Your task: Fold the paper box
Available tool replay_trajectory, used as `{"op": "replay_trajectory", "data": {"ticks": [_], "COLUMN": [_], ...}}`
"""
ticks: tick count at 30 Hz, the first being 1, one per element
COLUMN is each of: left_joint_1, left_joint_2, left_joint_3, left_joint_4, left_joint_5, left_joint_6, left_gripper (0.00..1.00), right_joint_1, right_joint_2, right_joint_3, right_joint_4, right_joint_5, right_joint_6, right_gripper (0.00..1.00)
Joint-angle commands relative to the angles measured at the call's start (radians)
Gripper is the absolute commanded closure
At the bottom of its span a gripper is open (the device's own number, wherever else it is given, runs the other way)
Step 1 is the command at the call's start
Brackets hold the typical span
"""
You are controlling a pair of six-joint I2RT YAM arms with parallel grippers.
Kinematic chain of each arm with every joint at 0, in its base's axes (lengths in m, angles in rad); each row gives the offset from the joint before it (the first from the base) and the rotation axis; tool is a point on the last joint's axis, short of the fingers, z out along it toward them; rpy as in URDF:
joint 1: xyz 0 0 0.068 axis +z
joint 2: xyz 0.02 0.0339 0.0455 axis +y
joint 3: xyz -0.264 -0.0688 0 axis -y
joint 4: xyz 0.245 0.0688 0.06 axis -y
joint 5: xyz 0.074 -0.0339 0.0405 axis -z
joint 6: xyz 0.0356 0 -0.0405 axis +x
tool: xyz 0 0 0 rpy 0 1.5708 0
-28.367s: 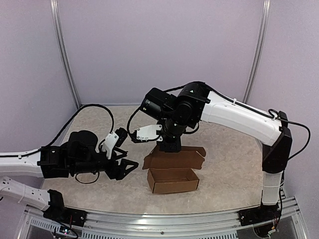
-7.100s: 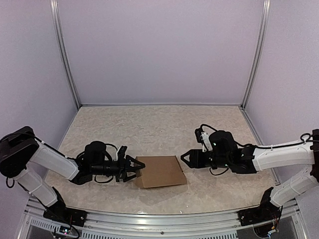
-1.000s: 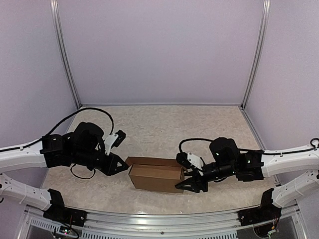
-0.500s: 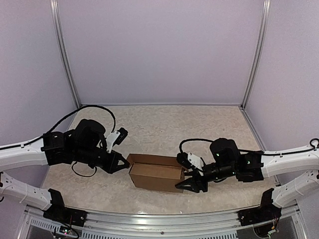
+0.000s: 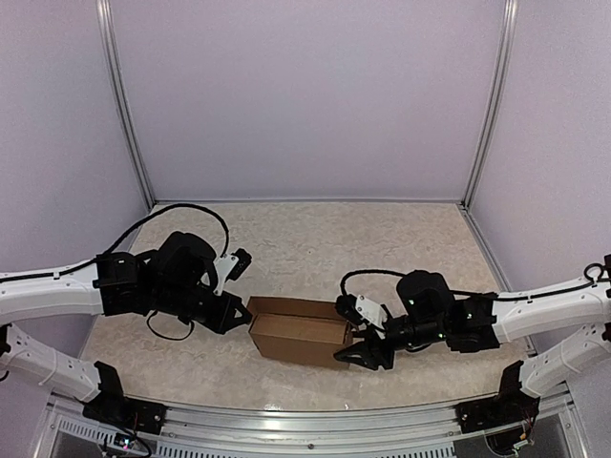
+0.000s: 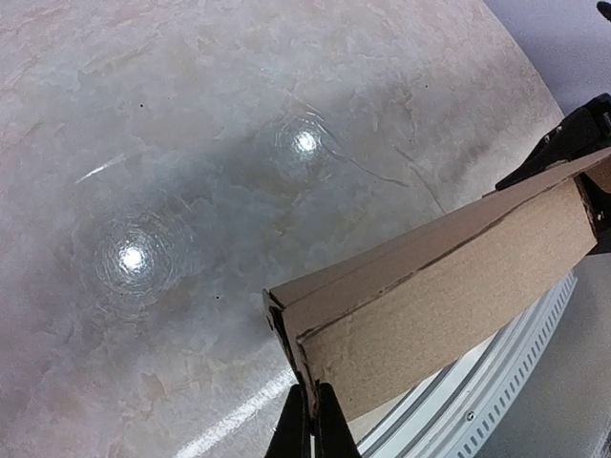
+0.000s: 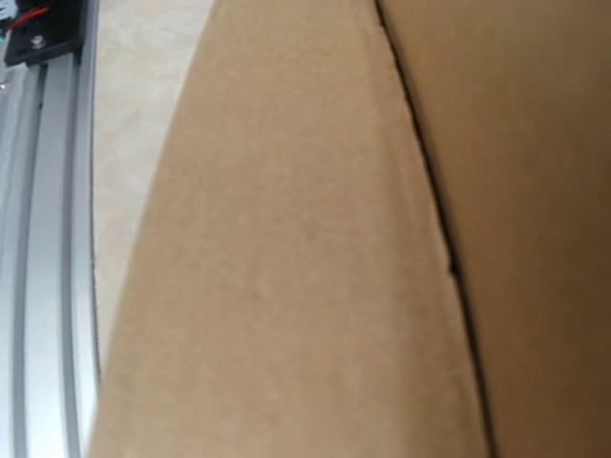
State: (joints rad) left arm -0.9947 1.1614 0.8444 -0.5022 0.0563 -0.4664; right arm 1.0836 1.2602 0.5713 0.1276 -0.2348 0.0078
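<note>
- A paper box, plain brown cardboard and long in shape, is held up above a pale marbled table, near the front edge and about midway between the two arms. Its long side runs left to right.
- The left claw points at the left end of the box, with its tip just at that end. Its two fingers are pressed together with the thin cardboard edge of the box's end between them.
- In the left wrist view the two closed fingers rise from the bottom edge. The box stretches away just above them, with its near lower corner right at the fingertips. A thin seam runs along the box's length near the top edge.
- The right claw sits at the right end of the box. One dark finger lies along the front corner and another dark part shows behind the back corner.
- Whether this claw pinches the cardboard or only stands spread around it, I cannot tell.
- The right wrist view is almost filled with blurred brown cardboard, crossed by a dark seam. A metal rail shows at the left.
</note>
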Motion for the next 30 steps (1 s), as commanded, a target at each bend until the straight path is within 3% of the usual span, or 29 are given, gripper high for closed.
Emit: {"op": "replay_trajectory", "data": {"ticks": [1, 17, 30], "left_joint_1": [-0.033, -0.105, -0.147], "left_joint_2": [0.027, 0.194, 0.260], "left_joint_3": [0.038, 0.041, 0.042], "left_joint_4": [0.040, 0.021, 0.007], "left_joint_5": [0.018, -0.180, -0.241], "left_joint_6": [-0.020, -0.084, -0.101], "left_gripper": [1.00, 1.00, 1.00], "right_joint_1": [0.002, 0.012, 0.013], "right_joint_2": [0.028, 0.060, 0.122], "right_joint_3": [-0.022, -0.081, -0.130], "right_joint_4": [0.093, 0.237, 0.345], "right_joint_5": [0.089, 0.134, 0.175], "right_joint_6": [0.040, 0.089, 0.118], "right_gripper": [0.76, 0.75, 0.76]}}
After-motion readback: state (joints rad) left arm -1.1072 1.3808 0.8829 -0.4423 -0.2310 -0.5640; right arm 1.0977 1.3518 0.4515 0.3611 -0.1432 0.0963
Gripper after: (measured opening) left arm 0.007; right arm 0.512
